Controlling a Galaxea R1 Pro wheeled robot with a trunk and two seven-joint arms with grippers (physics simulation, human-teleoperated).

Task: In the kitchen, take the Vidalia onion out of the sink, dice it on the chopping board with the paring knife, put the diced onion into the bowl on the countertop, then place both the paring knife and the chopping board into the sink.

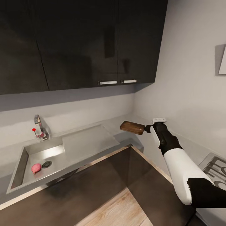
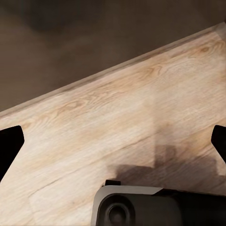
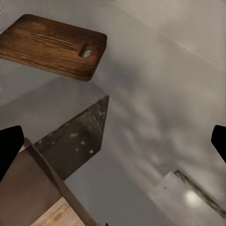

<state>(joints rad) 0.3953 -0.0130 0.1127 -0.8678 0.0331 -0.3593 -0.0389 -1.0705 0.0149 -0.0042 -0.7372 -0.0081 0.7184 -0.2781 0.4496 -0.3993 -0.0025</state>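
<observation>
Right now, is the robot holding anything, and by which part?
Nothing: the right gripper and left gripper are open, with the brown wooden rectangular chopping board lying apart.

One onion (image 1: 36, 168), one chopping board (image 1: 132, 127), one sink (image 1: 18, 169).

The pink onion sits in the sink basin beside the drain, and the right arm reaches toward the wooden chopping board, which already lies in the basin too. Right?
Not quite. The chopping board lies on the countertop in the corner, past the drainboard, not in the basin. The head view shows this. The Vidalia onion does sit in the sink beside the drain, and the right gripper reaches toward the board.
</observation>
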